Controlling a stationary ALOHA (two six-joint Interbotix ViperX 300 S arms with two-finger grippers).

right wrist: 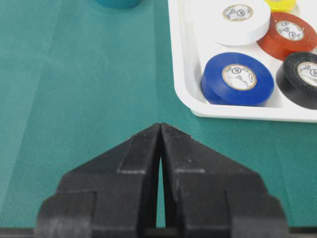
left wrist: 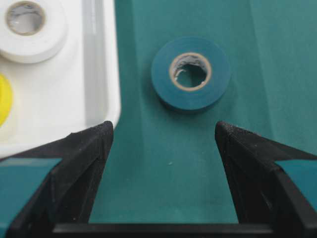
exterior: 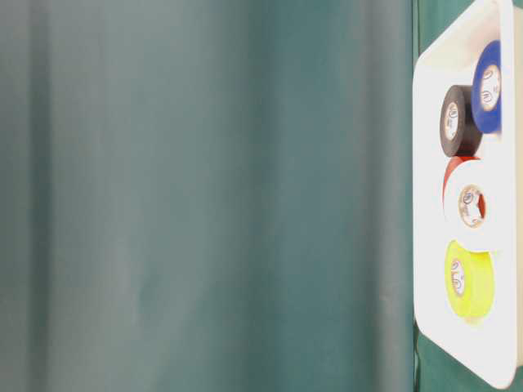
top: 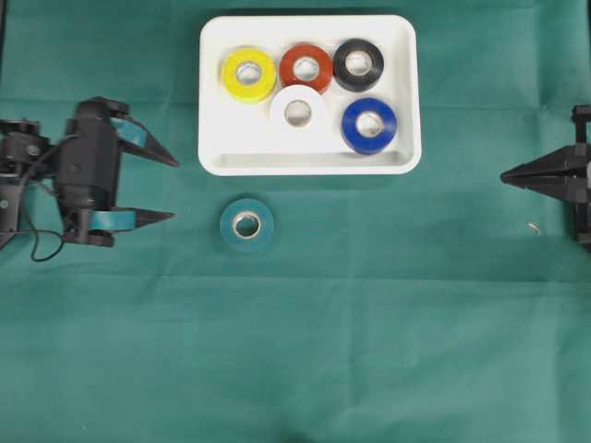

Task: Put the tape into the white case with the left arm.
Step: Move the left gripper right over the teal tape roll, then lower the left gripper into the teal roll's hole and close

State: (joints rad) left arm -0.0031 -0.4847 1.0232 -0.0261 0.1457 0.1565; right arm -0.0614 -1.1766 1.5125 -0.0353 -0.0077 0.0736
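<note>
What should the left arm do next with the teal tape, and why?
Probably ease the left gripper forward to straddle the teal tape roll: its fingers stand open, the roll lies flat on the green cloth ahead, outside the white case.

Bare green table (top: 305, 332) is seen between the wide-spread left end effector (top: 175, 189) and the teal tape (top: 247, 224), while passage just above that roll is bounded by the rim of the white case (top: 214, 138), already crowded with five rolls.
</note>
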